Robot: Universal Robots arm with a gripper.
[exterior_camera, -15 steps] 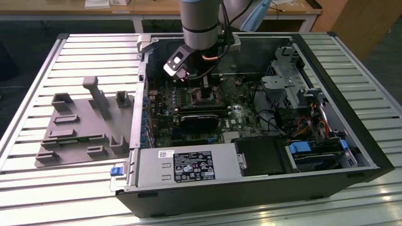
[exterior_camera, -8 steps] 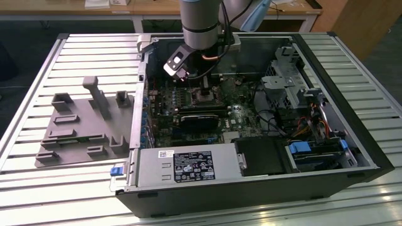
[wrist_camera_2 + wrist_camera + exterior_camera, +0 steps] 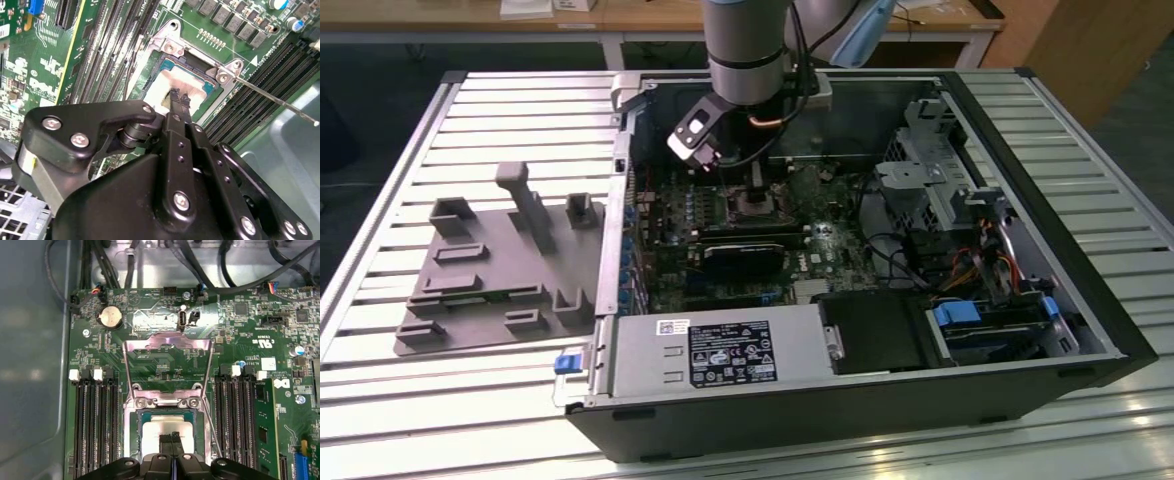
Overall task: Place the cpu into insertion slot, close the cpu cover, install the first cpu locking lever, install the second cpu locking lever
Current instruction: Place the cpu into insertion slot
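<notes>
Slatted metal table (image 3: pixel 414 410), wooden bench (image 3: pixel 654 18) behind, perhaps a wooden cabinet (image 3: pixel 1101 50), dark floor (image 3: pixel 367 100)

From where I stand, the exterior view sits off the arm (image 3: pixel 747 60), high above the open computer case (image 3: pixel 854 410). It looks down at a slant, far enough from the insertion slot (image 3: pixel 754 205) to take in the whole case. The first wrist view hangs close over the insertion slot (image 3: pixel 136 432), facing almost straight down past the gripper (image 3: pixel 172 441). The second wrist view is nearer, looking aslant along the gripper (image 3: pixel 179 97) at the insertion slot (image 3: pixel 170 46). All three share that slot.
</notes>
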